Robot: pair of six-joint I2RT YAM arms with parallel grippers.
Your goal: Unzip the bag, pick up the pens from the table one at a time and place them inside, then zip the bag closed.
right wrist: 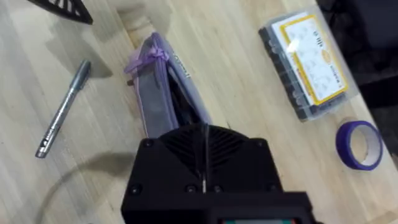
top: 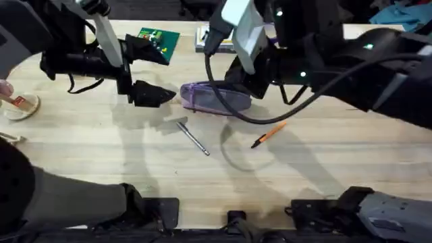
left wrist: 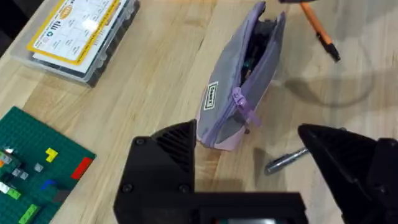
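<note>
The lavender bag (top: pixel 214 98) lies on the table (top: pixel 324 162), its zipper run open and the purple pull (left wrist: pixel 240 101) near the end facing my left gripper. My left gripper (top: pixel 160 94) stands open at that end, its fingers (left wrist: pixel 174 146) high over the table just off the bag (left wrist: pixel 245 74) without touching it. My right gripper (top: pixel 248 89) is shut high above the bag's far end (right wrist: pixel 163 93), which lies free under the pressed-together fingers (right wrist: pixel 186 149). The silver pen (top: pixel 194 138) and the orange pen (top: pixel 270 133) lie in front of the bag.
A clear box with a yellow label (right wrist: pixel 306 62) and a purple tape roll (right wrist: pixel 359 144) lie behind the bag. A green brick plate (top: pixel 159 39) sits at the back left. A small round dish (top: pixel 20 104) rests at the left edge.
</note>
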